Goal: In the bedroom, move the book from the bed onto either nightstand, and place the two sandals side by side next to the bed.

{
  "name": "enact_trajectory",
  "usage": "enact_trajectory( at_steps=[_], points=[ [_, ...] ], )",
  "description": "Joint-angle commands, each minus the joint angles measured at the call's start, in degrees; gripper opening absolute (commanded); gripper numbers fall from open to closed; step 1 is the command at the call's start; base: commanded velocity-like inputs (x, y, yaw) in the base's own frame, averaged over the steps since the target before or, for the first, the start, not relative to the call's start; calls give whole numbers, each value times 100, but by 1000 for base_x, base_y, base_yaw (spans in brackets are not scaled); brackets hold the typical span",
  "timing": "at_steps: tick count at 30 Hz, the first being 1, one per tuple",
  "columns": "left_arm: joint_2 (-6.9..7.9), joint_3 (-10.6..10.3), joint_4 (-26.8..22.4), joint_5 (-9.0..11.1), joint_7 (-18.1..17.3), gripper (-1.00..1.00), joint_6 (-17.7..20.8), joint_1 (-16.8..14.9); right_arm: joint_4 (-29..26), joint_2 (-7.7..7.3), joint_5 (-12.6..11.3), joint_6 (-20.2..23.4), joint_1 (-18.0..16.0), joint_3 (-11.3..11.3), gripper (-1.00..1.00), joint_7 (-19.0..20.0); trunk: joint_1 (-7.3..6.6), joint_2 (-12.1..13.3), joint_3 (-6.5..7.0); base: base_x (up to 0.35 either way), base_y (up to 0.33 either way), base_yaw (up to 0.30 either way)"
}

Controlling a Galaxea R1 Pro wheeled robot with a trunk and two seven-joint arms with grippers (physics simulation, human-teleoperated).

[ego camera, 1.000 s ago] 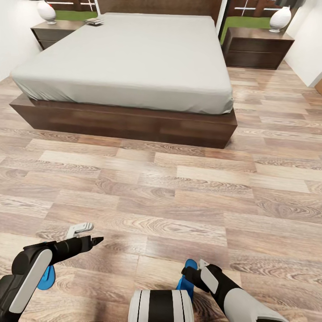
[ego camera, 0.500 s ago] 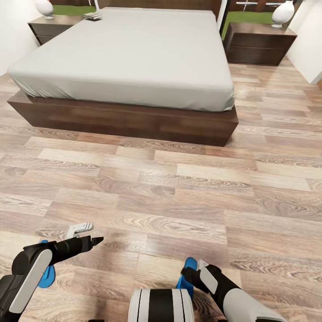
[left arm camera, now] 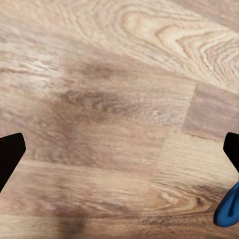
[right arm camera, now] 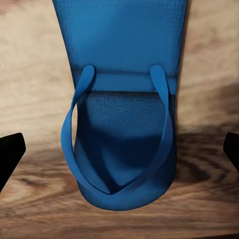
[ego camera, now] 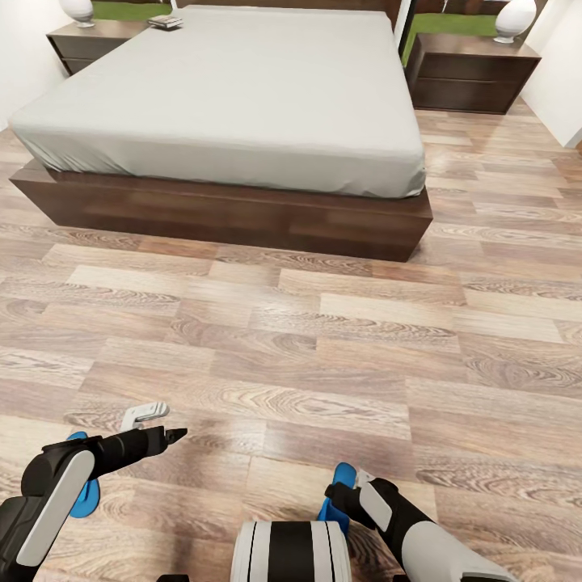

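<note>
Right wrist view, pincer [right arm camera: 119,149] wide open over blue sandal [right arm camera: 122,99], not touching

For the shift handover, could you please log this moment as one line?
left tool: open, over floor | right tool: open, above bright blue flip-flop sandal | second blue sandal: beside left arm | small book: on bed, beside dark-brown nightstand

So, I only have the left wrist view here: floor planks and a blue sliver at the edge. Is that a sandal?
Observer: Yes. The head view shows a blue sandal on the floor, partly behind the left arm.
Operator: And the second one?
Observer: The other sandal lies flat on the floor beneath the open right claw.
Operator: Where's the book?
Observer: The book is at the far left corner of the bed, beside a nightstand.
</note>
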Motion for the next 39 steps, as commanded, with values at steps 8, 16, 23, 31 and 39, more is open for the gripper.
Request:
enact_trajectory(
  at_steps=[8, 16, 23, 31, 39],
  points=[
    [0, -2, -33, -5, -17, 100, 27, -2, -67, 2, -15, 53, -5, -39, 100, -38, -1, -1, -3, 0, 0, 0],
    [0, -5, -40, -5, -17, 100, 27, -2, -97, 0, -8, 72, -22, -31, 100, -46, 12, -8, -114, 0, 0, 0],
    [0, -4, -42, -5, -17, 100, 27, -2, -107, 0, -6, 83, -31, -29, 100, -48, 17, -11, -158, 0, 0, 0],
    [0, -8, -42, -5, -17, 100, 27, -2, -109, -1, -6, 85, -33, -28, 100, -48, 17, -11, -158, 0, 0, 0],
    [0, -17, -42, -5, -17, 100, 27, -2, -110, -1, -6, 89, -37, -25, 100, -50, 27, -16, -247, 0, 0, 0]
  ],
)
